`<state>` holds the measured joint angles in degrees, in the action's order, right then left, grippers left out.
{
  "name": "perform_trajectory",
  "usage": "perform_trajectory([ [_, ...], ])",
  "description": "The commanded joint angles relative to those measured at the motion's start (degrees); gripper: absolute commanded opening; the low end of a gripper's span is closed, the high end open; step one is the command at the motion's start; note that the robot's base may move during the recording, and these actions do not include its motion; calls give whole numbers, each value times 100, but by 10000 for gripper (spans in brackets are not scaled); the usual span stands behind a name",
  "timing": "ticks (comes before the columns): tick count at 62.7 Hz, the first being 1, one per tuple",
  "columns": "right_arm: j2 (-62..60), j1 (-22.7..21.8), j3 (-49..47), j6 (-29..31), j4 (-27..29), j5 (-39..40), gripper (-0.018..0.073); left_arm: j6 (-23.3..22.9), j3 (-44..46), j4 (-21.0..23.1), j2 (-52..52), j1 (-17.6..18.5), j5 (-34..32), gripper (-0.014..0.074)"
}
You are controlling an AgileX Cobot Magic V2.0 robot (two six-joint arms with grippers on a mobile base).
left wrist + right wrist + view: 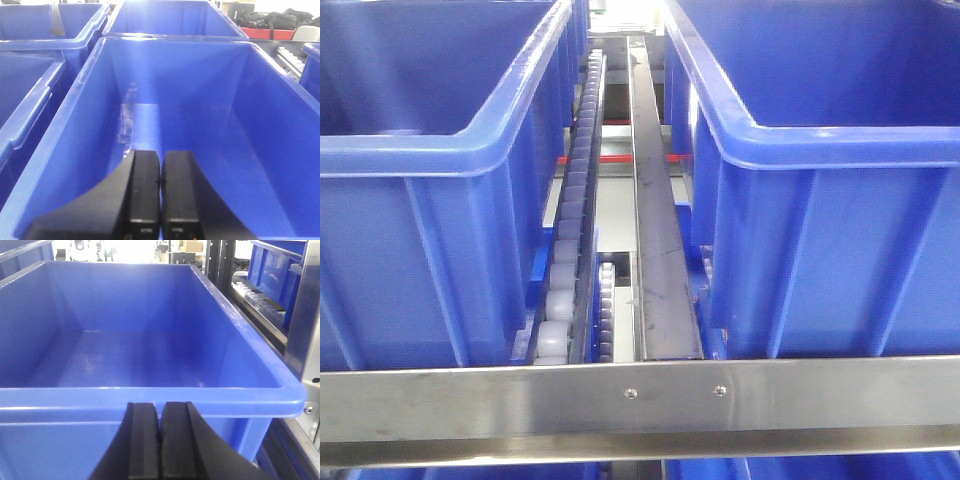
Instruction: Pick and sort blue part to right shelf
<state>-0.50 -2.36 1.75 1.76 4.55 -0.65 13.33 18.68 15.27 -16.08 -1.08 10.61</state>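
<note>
Left hand (160, 200) and right hand (161, 442) closed over blue bins (150, 395)

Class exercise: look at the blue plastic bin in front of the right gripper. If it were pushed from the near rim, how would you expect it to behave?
The bin looks empty, so it is probably light for its size and would slide rather than tip, given its wide base. Its thick rolled rim suggests stiff walls that would flex little. The glossy plastic may be slippery for the right gripper, whose fingers are shut.

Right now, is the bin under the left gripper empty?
Empty, as far as shown: the blue bin shows only bare floor ahead of the shut left gripper.
</note>
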Motion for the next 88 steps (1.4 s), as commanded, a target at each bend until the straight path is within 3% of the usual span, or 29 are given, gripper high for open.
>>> perform_trajectory([
  [1,-134,5,-121,51,-7,480,48,-47,170,11,-40,-18,-467,132],
  [13,-134,5,-121,51,-7,480,48,-47,95,-3,-40,-18,-467,132],
  [21,-134,5,-121,51,-7,480,48,-79,-242,-932,116,-18,-637,132],
  [29,-134,5,-121,51,-7,480,48,-632,-782,-780,438,58,-1145,132],
  [49,-134,5,-121,51,-7,480,48,-660,-2076,-778,1489,452,-1551,132],
  [52,-134,5,-121,51,-7,477,48,-660,-2031,-783,1660,490,-1105,132],
  [56,-134,5,-121,51,-7,477,48,-660,-2048,-783,1796,515,-1061,132],
  [88,-134,5,-121,51,-7,477,48,-672,-2048,-757,1768,515,-1353,132],
])
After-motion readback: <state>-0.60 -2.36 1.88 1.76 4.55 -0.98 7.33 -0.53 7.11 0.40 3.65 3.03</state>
